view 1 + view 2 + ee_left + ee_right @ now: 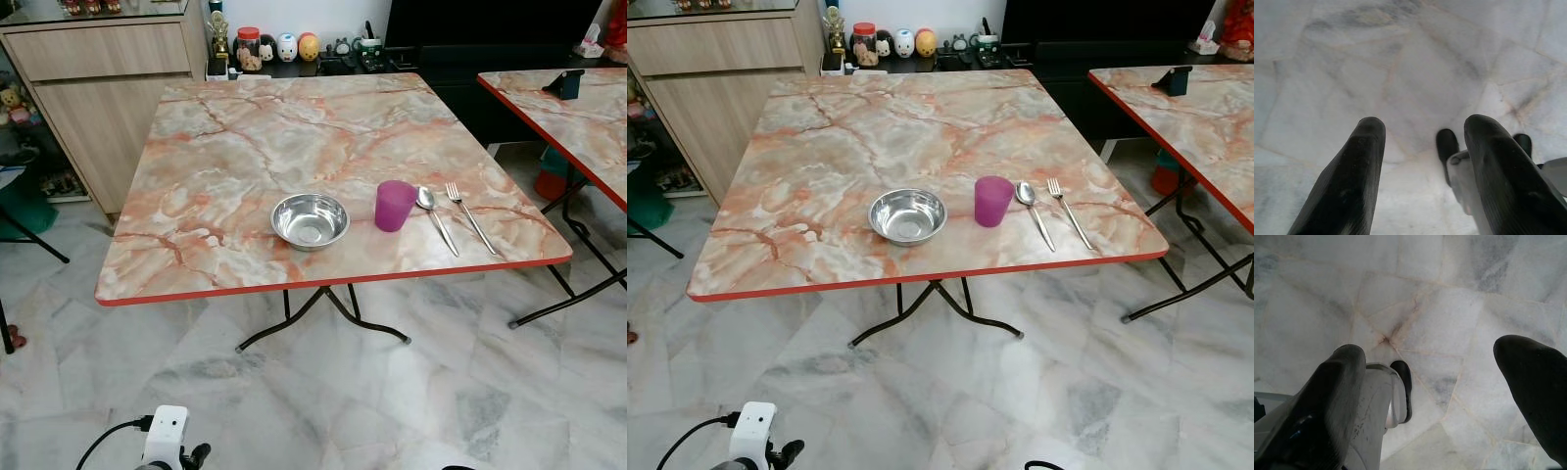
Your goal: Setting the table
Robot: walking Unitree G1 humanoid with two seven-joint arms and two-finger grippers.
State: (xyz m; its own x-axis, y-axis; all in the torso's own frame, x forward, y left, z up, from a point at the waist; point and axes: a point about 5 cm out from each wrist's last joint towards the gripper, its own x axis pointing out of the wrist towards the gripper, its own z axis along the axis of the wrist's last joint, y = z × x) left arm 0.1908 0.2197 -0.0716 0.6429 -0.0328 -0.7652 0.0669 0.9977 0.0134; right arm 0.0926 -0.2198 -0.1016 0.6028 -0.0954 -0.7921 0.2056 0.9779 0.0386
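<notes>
Cropped and unclear
Second surface [578,117] is cut by the right edge; shelf figurines [284,47] are perhaps toys, too small to tell.

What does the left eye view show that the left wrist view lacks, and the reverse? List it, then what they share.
Left eye view alone: the marble-pattern table carrying a steel bowl, purple cup, spoon and fork in a row near its front edge.
Left wrist view alone: the left tool close up, fingers apart and holding nothing, with part of the right tool in view.
Shared: the pale marble floor.
</notes>
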